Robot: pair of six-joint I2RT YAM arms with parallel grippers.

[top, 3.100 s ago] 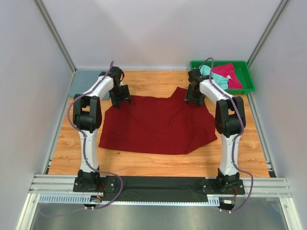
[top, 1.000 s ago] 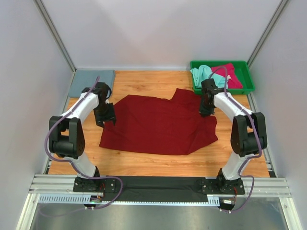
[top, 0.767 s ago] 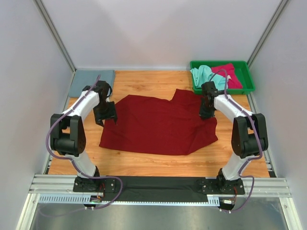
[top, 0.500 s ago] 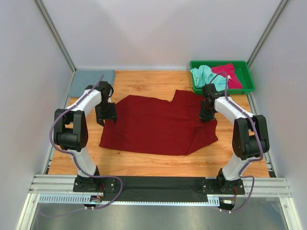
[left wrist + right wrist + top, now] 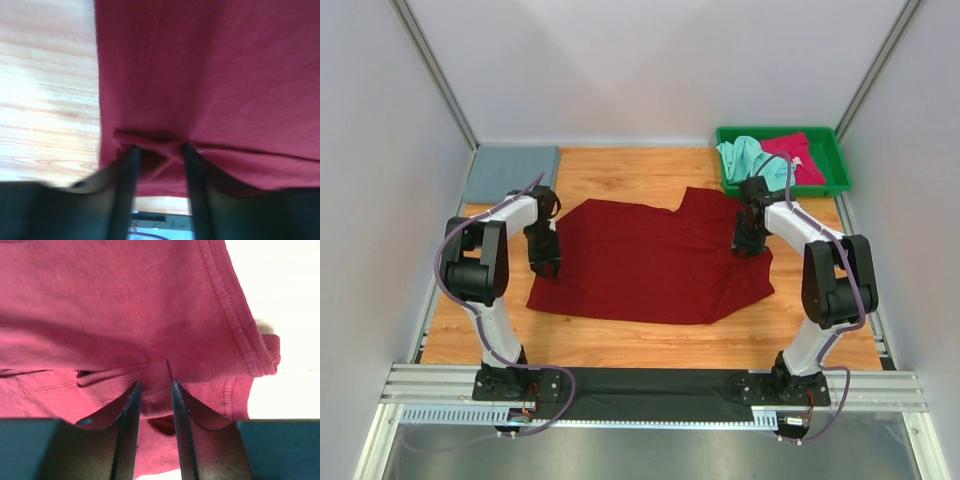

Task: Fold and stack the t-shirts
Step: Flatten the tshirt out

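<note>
The dark red t-shirt (image 5: pixel 650 262) lies spread flat on the wooden table. My left gripper (image 5: pixel 543 262) is down on its left edge, and in the left wrist view (image 5: pixel 157 148) the fingers are closing on a raised pinch of dark red cloth (image 5: pixel 225 75). My right gripper (image 5: pixel 750 244) is down on the shirt's right edge, near the sleeve. In the right wrist view (image 5: pixel 154 385) its narrow-set fingers stand part open over a hemmed fold of the cloth (image 5: pixel 125 300). The slate grey-blue t-shirt (image 5: pixel 512 172) lies folded at the back left. The mint green t-shirt (image 5: pixel 744 153) and the pinkish-red t-shirt (image 5: pixel 796 156) lie crumpled in the tray.
The green plastic tray (image 5: pixel 837 181) stands at the back right corner. Grey walls enclose the table on three sides. Bare wood (image 5: pixel 620 175) shows behind the shirt, and a black strip (image 5: pixel 650 392) runs along the near edge between the arm bases.
Both grippers have moved outwards and nearer at the shirt's left and right sides. The left gripper slid nearer along the left edge.
</note>
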